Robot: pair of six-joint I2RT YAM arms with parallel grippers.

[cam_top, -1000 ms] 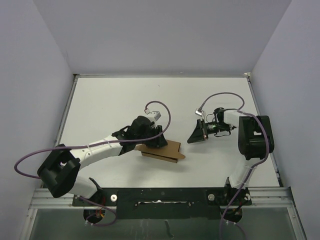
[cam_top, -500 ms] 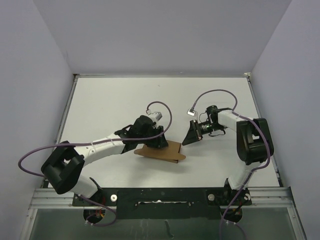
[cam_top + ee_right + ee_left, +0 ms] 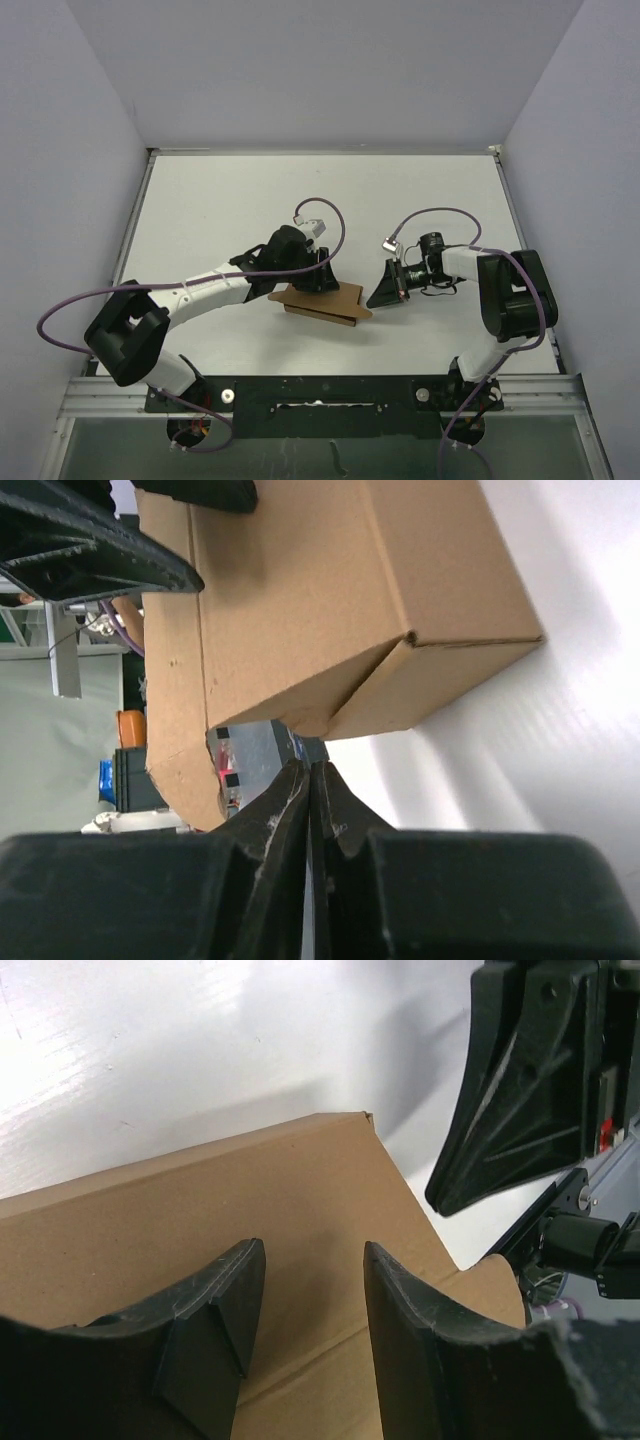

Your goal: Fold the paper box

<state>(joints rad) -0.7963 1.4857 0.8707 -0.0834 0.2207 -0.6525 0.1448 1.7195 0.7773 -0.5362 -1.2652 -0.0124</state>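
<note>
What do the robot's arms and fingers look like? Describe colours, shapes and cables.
Both the left arm and the right arm have white links joined by bulky black joints, each trailing a looping purple cable. The left fingers and right fingers are matte black, tapering towards their tips.

paper box (image 3: 300, 1190): matt brown cardboard | left claw (image 3: 310, 1260): matt black plastic | table (image 3: 150, 1040): glossy white

a flat white tabletop (image 3: 220, 210) sits between plain pale lavender walls (image 3: 320, 70), a silver metal rail (image 3: 95, 405) along its near edge, evenly lit.
</note>
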